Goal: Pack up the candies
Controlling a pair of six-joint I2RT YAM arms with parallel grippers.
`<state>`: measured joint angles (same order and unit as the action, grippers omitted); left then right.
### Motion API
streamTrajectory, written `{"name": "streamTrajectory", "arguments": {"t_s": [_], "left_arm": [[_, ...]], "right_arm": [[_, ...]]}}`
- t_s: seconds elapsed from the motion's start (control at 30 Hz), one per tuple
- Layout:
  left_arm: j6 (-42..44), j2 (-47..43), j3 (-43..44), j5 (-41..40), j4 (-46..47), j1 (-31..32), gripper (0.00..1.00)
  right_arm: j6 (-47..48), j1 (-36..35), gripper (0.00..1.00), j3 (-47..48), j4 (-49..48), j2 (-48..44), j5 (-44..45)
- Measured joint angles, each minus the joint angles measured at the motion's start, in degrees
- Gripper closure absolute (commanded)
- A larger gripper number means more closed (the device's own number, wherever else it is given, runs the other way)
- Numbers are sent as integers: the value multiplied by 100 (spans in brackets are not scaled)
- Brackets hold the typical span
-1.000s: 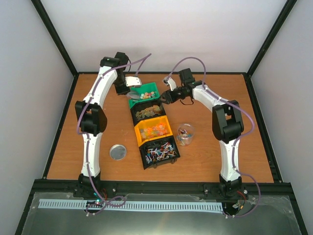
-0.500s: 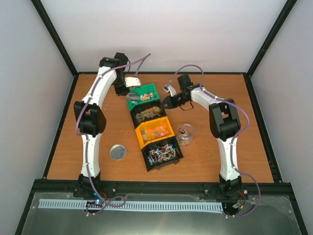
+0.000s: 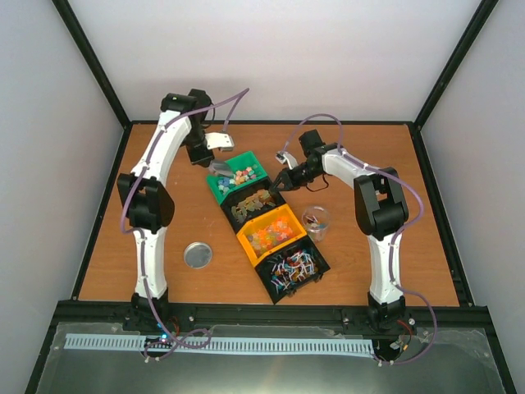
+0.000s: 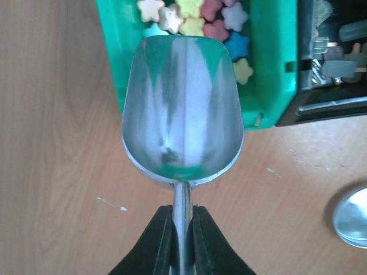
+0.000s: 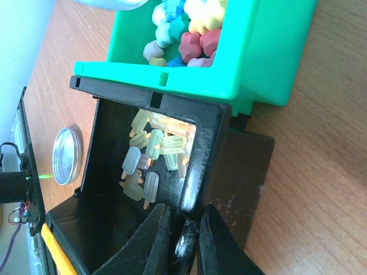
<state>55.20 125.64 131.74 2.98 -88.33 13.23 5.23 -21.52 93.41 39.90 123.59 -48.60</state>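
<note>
Four bins of candies stand in a slanted row: a green bin point(image 3: 238, 176) of star sweets point(image 4: 195, 17), a black bin point(image 3: 254, 202) of popsicle sweets point(image 5: 150, 154), an orange bin point(image 3: 275, 231) and a second black bin point(image 3: 294, 267) of wrapped sweets. My left gripper point(image 4: 184, 206) is shut on the handle of an empty silver scoop point(image 4: 182, 114), whose bowl hangs over the green bin's point(image 4: 275, 74) back-left corner. My right gripper point(image 5: 187, 206) is shut on the right wall of the black popsicle bin point(image 5: 198, 154), just beside the green bin point(image 5: 258, 51).
A clear jar point(image 3: 314, 222) with a few sweets stands right of the orange bin. A round silver lid point(image 3: 197, 254) lies on the wood to the left of the row, seen too as the lid point(image 5: 67, 156) in the right wrist view.
My right gripper has closed on the popsicle bin's wall. The whole row of bins has swung, its near end moving right. The left arm with the scoop has shifted slightly toward the near side.
</note>
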Motion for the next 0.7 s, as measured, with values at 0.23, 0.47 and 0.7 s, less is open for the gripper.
{"name": "streamTrajectory", "arguments": {"t_s": [0.23,0.47,0.7], "left_arm": [[-634,-466,-774,-227,-380,114,99],[-1429,-468,-785,-918,-457,308,99],[-1858,-306,-745,-1421,-466,586,99]], "right_arm": [[-157,-24,97,-52,-59,-50,87],[-321,-101,97,-63,-87,-109,315],[-363,-212,97,-63,-105,-164,557]]}}
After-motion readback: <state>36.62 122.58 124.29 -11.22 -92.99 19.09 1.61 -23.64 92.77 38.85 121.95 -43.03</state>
